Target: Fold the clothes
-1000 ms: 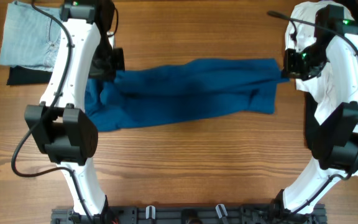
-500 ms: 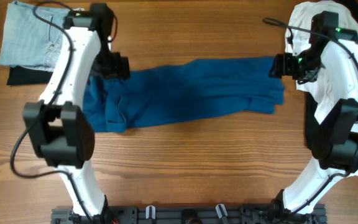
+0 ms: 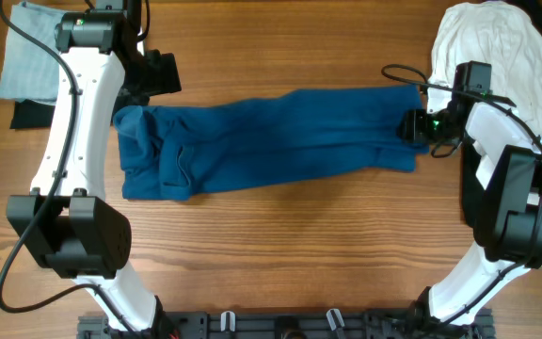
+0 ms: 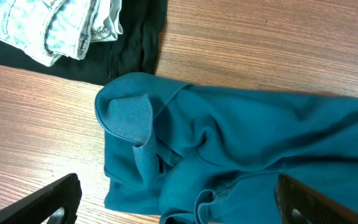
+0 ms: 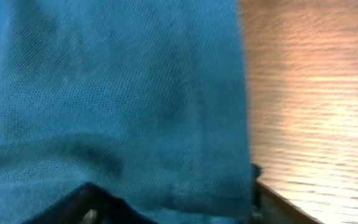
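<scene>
A long blue garment (image 3: 271,137) lies stretched across the table, its left end bunched in folds (image 4: 166,143). My left gripper (image 3: 161,73) hovers just behind that left end. In the left wrist view its jaws (image 4: 185,205) stand wide open with nothing held, and the blue cloth lies on the table below them. My right gripper (image 3: 412,125) sits at the garment's right edge. In the right wrist view blue fabric (image 5: 117,93) fills most of the picture. That gripper (image 5: 173,208) has its fingers apart, with the cloth's edge lying between them.
Folded light jeans (image 3: 26,56) lie on a black cloth (image 3: 28,115) at the back left. A heap of white clothes (image 3: 497,47) sits at the back right, behind the right arm. Bare wood runs along the front of the table (image 3: 280,254).
The left gripper opened, dropped the garment's left end and pulled back and left. The right gripper opened and came down at the right edge. The left end now lies slack on the table.
</scene>
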You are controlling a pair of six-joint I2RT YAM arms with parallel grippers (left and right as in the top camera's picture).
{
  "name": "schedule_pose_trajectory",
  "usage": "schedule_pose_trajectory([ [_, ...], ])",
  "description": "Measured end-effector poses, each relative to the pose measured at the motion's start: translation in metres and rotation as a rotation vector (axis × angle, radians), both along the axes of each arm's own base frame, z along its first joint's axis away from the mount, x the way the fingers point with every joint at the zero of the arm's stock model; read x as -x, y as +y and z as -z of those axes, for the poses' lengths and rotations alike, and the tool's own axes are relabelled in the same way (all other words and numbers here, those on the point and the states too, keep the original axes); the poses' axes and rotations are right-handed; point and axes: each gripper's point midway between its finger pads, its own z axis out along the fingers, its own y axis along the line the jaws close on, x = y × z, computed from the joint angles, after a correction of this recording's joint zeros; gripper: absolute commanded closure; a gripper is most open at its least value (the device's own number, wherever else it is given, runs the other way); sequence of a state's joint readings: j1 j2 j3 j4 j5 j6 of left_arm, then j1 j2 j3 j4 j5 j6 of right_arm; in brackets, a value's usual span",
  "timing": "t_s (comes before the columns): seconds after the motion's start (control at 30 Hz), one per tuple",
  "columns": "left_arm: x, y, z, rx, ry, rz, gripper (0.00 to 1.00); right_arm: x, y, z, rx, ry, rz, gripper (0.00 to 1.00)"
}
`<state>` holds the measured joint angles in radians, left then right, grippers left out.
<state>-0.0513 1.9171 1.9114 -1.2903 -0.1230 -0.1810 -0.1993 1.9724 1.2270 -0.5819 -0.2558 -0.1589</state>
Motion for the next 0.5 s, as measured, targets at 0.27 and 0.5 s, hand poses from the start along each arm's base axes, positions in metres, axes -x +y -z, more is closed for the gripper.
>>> schedule_pose_trajectory([
  [0.27,0.0,0.0,0.0,0.001,0.0,0.0,0.0,0.011,0.056,0.003,-0.209,0.053,0.015,0.96],
  [0.5,0.001,0.0,0.0,0.0,0.002,0.0,0.0,-0.013,-0.05,-0.052,-0.222,0.046,0.238,0.96],
])
